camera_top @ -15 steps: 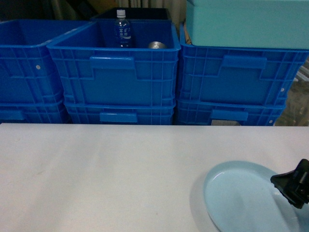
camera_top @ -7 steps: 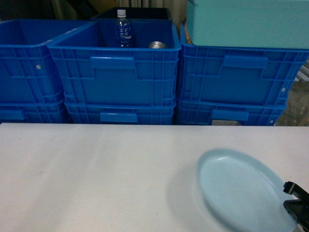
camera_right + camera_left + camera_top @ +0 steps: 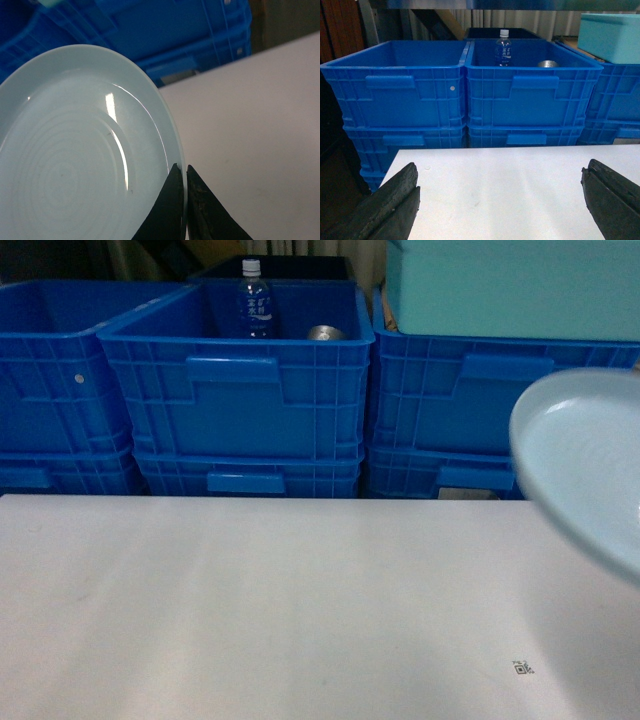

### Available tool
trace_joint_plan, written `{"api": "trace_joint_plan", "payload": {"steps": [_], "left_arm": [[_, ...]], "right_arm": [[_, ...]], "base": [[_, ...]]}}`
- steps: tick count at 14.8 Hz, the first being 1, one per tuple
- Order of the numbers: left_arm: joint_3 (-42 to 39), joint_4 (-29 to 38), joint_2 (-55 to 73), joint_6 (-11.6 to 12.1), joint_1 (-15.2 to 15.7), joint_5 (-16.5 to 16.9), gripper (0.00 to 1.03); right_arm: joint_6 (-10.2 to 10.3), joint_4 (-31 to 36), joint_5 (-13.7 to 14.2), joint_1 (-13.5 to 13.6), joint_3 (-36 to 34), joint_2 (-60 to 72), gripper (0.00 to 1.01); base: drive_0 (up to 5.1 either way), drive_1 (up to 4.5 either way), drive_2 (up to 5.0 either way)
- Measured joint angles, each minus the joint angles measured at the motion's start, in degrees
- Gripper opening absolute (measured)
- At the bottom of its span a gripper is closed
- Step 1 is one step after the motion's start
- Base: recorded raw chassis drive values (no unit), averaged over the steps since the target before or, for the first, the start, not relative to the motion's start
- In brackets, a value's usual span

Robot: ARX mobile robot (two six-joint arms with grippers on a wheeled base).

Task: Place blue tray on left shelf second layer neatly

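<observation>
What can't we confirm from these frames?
- Shelf second layer: no view clearly shows it.
- Blue tray: head view's right edge crops it; right gripper out of frame there.
- Bottle label: too small to read.
- Lower crates: table edge hides their bases.

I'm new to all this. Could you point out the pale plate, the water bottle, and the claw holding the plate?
blue tray (image 3: 585,460), head view, its glossy inner face.
water bottle (image 3: 254,305), head view, its label.
right gripper (image 3: 184,200), right wrist view, between fingertips pinching the tray's rim.
</observation>
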Motion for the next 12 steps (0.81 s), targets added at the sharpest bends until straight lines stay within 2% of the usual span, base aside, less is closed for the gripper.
{"api": "trace_joint_plan", "payload": {"steps": [1, 2, 4, 5, 6, 8, 9, 10, 12], "left_arm": [[0.0, 0.0, -0.02, -0.02, 0.0, 0.0, 0.98], [0.0, 0.0, -0.02, 0.0, 0.0, 0.0, 0.98], [0.0, 0.0, -0.02, -0.02, 0.0, -0.02, 0.98], [0.0, 0.0, -0.02, 0.0, 0.0, 0.04, 0.98], [0.0, 0.0, -0.02, 0.0, 0.0, 0.02, 0.98], [0.0, 0.0, -0.02, 0.0, 0.0, 0.0, 0.98], [0.0, -0.02, -0.02, 0.0, 0.0, 0.0, 0.98], [0.0, 0.0, -0.02, 0.0, 0.0, 0.04, 0.98], [0.0, 0.0, -0.02, 0.0, 0.0, 0.02, 0.98]], "right_arm": [[-1.62, -5.42, -0.31, -0.57, -0.5, -8.46, 0.02], [-4.76, -12.02, 1.05, -0.5, -4.2, -20.96, 0.02], [-8.31, -21.44, 3.3, 0.24, -11.21, -38.34, 0.02], [-10.1, -24.22, 2.86, -0.48, -13.35, -45.16, 0.02], [-12.0, -24.94, -0.81, -4.09, -14.21, -48.76, 0.02], [-15.37, -22.97, -6.36, -11.61, -14.23, -46.29, 0.02], [-16.46, -23.15, -6.45, -12.13, -14.27, -45.51, 0.02], [-17.57, -23.04, -6.03, -11.47, -14.45, -45.88, 0.02], [-18.27, -22.56, -4.26, -8.63, -14.47, -46.97, 0.02]], "base": [[0.0, 0.0, 0.0], [0.0, 0.0, 0.0], [0.0, 0.0, 0.0], [0.0, 0.0, 0.0], [0.0, 0.0, 0.0], [0.0, 0.0, 0.0], [0.0, 0.0, 0.0], [0.0, 0.0, 0.0], [0.0, 0.0, 0.0]]}}
